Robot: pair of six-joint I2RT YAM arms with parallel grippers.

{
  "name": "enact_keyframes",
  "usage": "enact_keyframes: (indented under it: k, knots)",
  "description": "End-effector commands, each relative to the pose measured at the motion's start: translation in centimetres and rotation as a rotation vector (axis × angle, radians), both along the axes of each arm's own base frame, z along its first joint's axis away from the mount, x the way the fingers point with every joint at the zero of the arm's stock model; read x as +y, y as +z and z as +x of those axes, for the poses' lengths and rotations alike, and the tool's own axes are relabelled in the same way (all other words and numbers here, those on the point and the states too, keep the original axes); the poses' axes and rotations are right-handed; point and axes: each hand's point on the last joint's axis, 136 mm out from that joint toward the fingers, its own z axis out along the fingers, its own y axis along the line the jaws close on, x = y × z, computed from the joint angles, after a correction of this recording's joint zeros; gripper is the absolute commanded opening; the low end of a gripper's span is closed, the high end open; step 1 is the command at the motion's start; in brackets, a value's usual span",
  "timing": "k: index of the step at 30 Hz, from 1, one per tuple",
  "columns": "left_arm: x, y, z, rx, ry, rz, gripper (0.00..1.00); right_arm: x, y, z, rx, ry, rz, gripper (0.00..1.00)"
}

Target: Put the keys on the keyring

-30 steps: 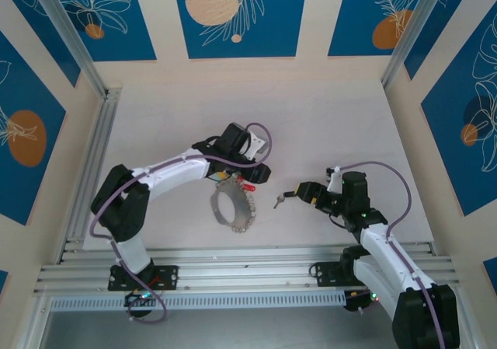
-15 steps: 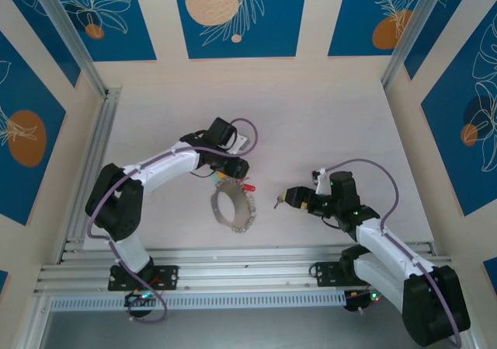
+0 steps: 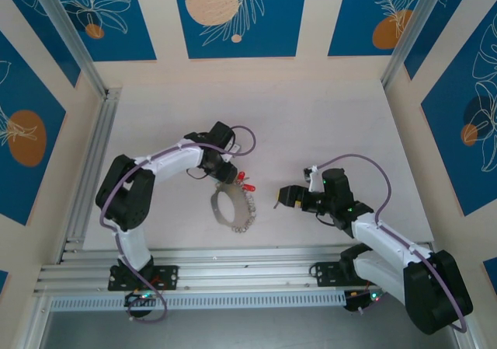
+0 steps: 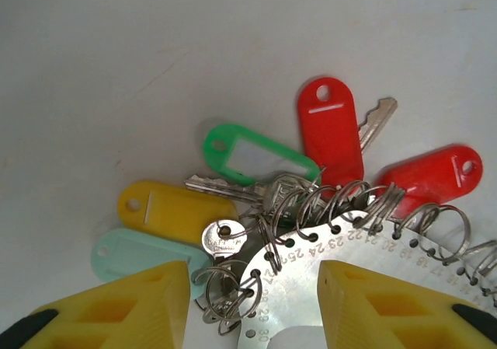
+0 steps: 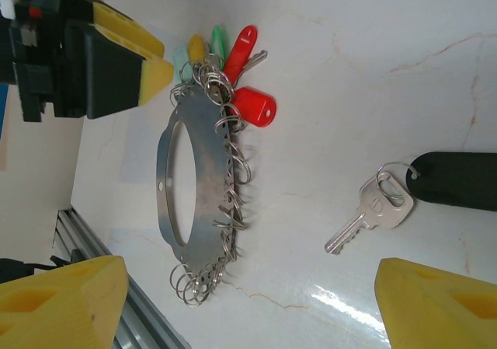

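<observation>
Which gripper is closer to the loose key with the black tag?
Right. The right gripper sits open right beside the black-tagged key; the left gripper is over at the far rim of the keyring, well away from it.

You have the keyring [image 4: 291, 287] lying flat mid-table: thin grey hoop, numbered holes, wire loops fringing its rim. Tagged keys [image 4: 330, 127] fan from its far edge: 2 red, 1 green, 1 yellow, 1 pale teal. 1 loose key [image 5: 373, 213], black tag, lies right of it, well apart.
</observation>
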Motion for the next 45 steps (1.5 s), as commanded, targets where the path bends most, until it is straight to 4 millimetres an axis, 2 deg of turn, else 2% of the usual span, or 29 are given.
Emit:
enact_keyframes:
  k: [1, 6, 11, 14, 20, 25, 28, 36, 41, 45]
  knots:
    - [0.3, -1.1, 0.1, 0.016, -0.008, 0.031, 0.41, 0.0, 1.4, 1.1, -0.055, -0.001, 0.011, 0.83]
    - [-0.1, -1.8, 0.4, 0.025, -0.005, 0.022, 0.30, -0.2, 1.6, 1.2, -0.061, -0.010, 0.011, 0.83]
    - [-0.3, -2.4, 0.7, 0.030, -0.006, 0.026, 0.27, -0.8, 1.7, 1.4, -0.062, -0.027, 0.013, 0.84]
    - [-0.5, -2.6, 0.6, 0.037, -0.008, 0.018, 0.20, -1.2, 1.8, 1.5, -0.064, -0.035, 0.017, 0.84]
    - [-0.5, -2.0, 0.2, 0.035, -0.014, 0.002, 0.00, -2.0, 2.2, 1.5, -0.080, -0.055, 0.010, 0.84]
    - [-0.1, -0.6, -0.4, 0.009, -0.024, -0.008, 0.00, -2.1, 2.6, 1.2, -0.092, -0.048, 0.018, 0.84]
    - [-0.2, 1.8, -1.0, -0.045, -0.045, -0.046, 0.00, -1.6, 3.4, 0.9, -0.123, -0.010, 0.032, 0.84]
    - [0.3, 11.0, -4.6, -0.238, -0.122, -0.235, 0.00, 0.6, 7.6, -1.0, -0.300, 0.158, 0.081, 0.82]
    - [-0.1, 17.3, -8.5, -0.398, -0.262, -0.418, 0.00, 2.7, 11.8, -3.1, -0.464, 0.302, 0.167, 0.81]
    - [-0.2, 21.6, -10.9, -0.490, -0.330, -0.558, 0.00, 4.3, 14.9, -5.3, -0.611, 0.421, 0.190, 0.78]
